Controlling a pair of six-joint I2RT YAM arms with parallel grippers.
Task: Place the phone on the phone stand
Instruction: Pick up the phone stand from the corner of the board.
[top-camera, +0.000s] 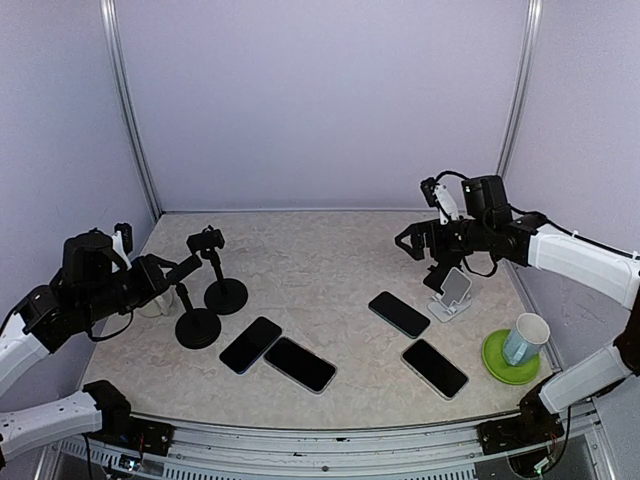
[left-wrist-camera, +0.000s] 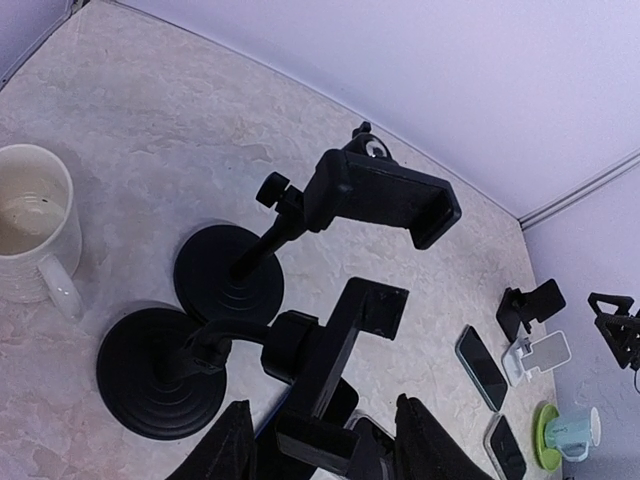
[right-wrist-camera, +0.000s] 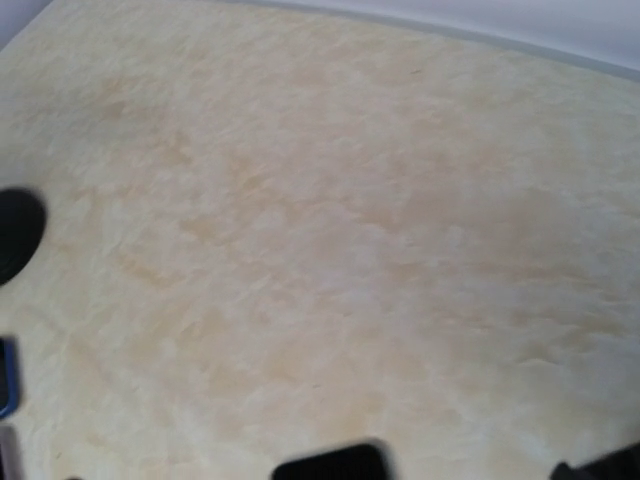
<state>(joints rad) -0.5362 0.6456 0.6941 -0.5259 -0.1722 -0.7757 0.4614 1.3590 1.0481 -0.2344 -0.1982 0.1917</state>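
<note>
At the left side of the worktop (top-camera: 320, 250), your left end effector (left-wrist-camera: 325, 405) has its fingers half spread on both sides of the clamp head of the near black phone stand (left-wrist-camera: 160, 375). A small gap shows on each side, so I judge it is not pinching yet. The step in hand seems to be taking hold of this stand to steady it; no phone sits on any stand.

Next, you probably need a gentle squeeze on the clamp head, and then a phone must be lifted by its edges, because all of them lie flat.

The second black phone stand (left-wrist-camera: 380, 200) is just behind and a white mug (left-wrist-camera: 35, 220) is beside the bases, so both can be knocked. The nearest phone (top-camera: 250, 344) and the second phone (top-camera: 300, 364) lie close by; the third phone (top-camera: 399, 314) and the fourth phone (top-camera: 434, 368) lie further right.

Your right end effector (top-camera: 412, 240) hangs widely spread and empty near the small white stand (top-camera: 455, 290).
</note>
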